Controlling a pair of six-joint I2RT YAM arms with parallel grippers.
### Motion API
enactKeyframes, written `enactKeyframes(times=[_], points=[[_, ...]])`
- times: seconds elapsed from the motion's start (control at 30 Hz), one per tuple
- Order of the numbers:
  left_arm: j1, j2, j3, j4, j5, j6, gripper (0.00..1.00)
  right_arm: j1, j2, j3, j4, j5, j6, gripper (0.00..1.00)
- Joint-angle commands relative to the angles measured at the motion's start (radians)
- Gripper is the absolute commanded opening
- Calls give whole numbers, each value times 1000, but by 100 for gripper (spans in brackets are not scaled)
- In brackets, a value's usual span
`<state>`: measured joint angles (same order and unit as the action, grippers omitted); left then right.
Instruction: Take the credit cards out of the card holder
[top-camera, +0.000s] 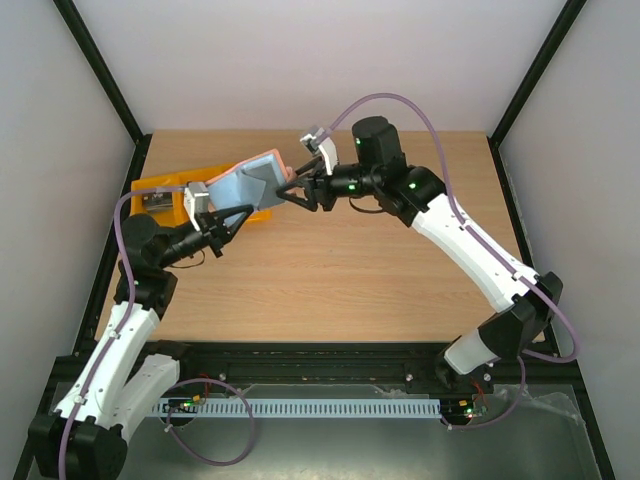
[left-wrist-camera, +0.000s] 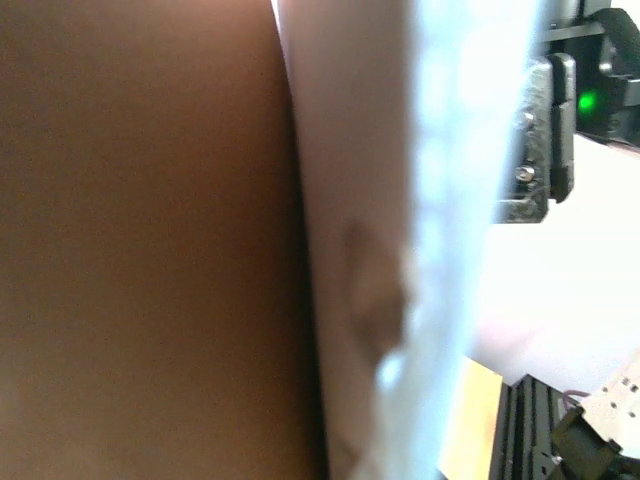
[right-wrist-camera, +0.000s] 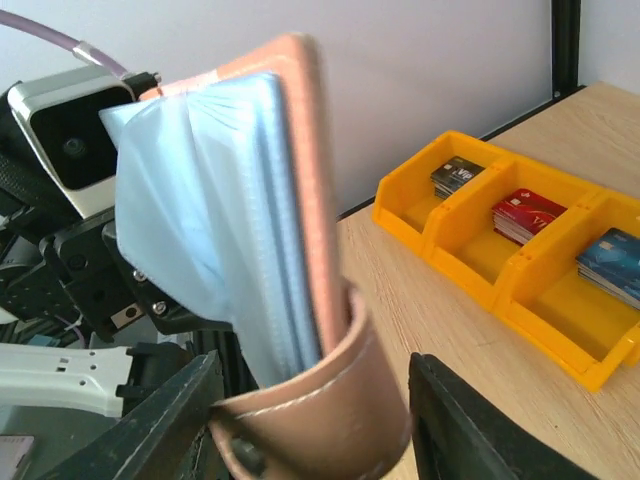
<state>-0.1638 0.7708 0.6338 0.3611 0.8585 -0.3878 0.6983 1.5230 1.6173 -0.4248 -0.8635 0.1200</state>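
The card holder (top-camera: 250, 180), with its pale blue-grey face and pinkish-brown rim, is held tilted in the air above the table's far left. My left gripper (top-camera: 222, 215) is shut on its lower left edge. The holder fills the left wrist view (left-wrist-camera: 360, 200) and hides my left fingers there. My right gripper (top-camera: 293, 190) is at the holder's right end. In the right wrist view its fingers (right-wrist-camera: 170, 420) stand part open around the holder's brown tab (right-wrist-camera: 320, 420). Credit cards lie in a tray: dark grey (right-wrist-camera: 458, 175), red (right-wrist-camera: 528, 215), blue (right-wrist-camera: 612, 262).
A yellow three-compartment tray (top-camera: 160, 190) stands at the far left under the holder and also shows in the right wrist view (right-wrist-camera: 470, 250). The wooden table (top-camera: 380, 270) spreads to the right. Black frame posts stand at the corners.
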Motion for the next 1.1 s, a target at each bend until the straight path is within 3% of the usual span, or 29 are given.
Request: enactKeyframes(times=[0.0, 0.1, 0.4, 0.73, 0.9, 0.93, 1.0, 1.07], points=[[3, -15, -6, 94, 92, -30, 2, -8, -41, -7, 9, -31, 11, 47], [3, -18, -6, 98, 107, -29, 2, -16, -47, -7, 9, -19, 8, 39], [-6, -19, -6, 102, 189, 49, 2, -7, -21, -6, 67, -32, 57, 29], [-7, -16, -5, 121, 196, 44, 2, 83, 9, 13, 79, -61, 20, 36], [-7, -14, -6, 97, 159, 31, 2, 93, 23, 33, 71, -56, 32, 17], [-7, -13, -6, 80, 130, 30, 12, 93, 24, 37, 77, -52, 40, 12], [-6, -15, -6, 53, 64, 28, 52, 92, 22, 39, 101, -24, 71, 6], [-7, -15, -8, 48, 19, 35, 74, 93, 26, 42, 108, 24, 100, 2]])
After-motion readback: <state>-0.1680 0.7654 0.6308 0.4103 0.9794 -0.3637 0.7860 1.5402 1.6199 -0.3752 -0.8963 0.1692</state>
